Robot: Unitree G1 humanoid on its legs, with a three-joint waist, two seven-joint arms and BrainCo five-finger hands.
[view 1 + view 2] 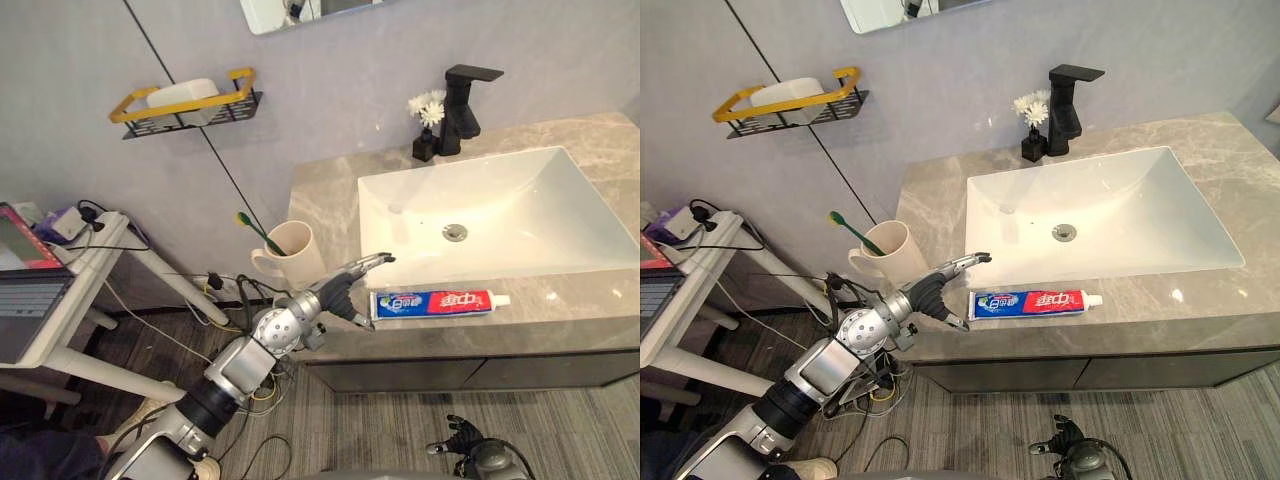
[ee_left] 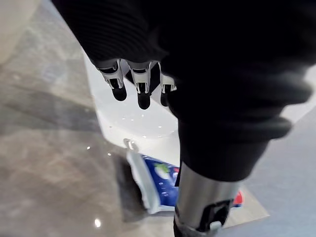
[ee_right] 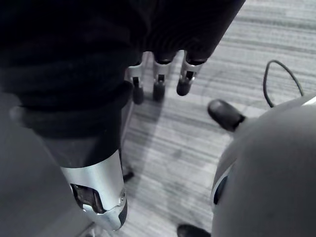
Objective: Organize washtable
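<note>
Toothpaste tube (image 1: 435, 302), red, white and blue with a white cap, lies flat along the front edge of the grey marble-look countertop (image 1: 320, 200), between that edge and the white rectangular basin (image 1: 520, 190), cap pointing toward the right end. Nothing holds it, so by my reading the tidying has hardly begun: the tube is yet to be lifted and stowed, most likely in the cream ceramic mug (image 1: 290, 252) at the front left corner. A green toothbrush with a yellow head (image 1: 258, 232) already leans in that mug.

The left hand (image 1: 340, 292) hovers over the front edge just beside the tube's crimped end. Its fingers are stretched out and spread from the thumb, gripping nothing; whether the thumb tip touches the tube cannot be told. The right hand (image 1: 468, 438) hangs low by the floor, its fingers loose and empty.

At the back edge stand a black tap (image 1: 462, 100) and a small dark vase of white flowers (image 1: 428, 125), well apart from the work. On the wall to the left hangs a black wire shelf with a yellow rail (image 1: 185, 105) carrying a white soap block (image 1: 182, 93).

The mug sits close behind the hand, so a careless sweep could knock it. The toothbrush also takes up part of its mouth.
</note>
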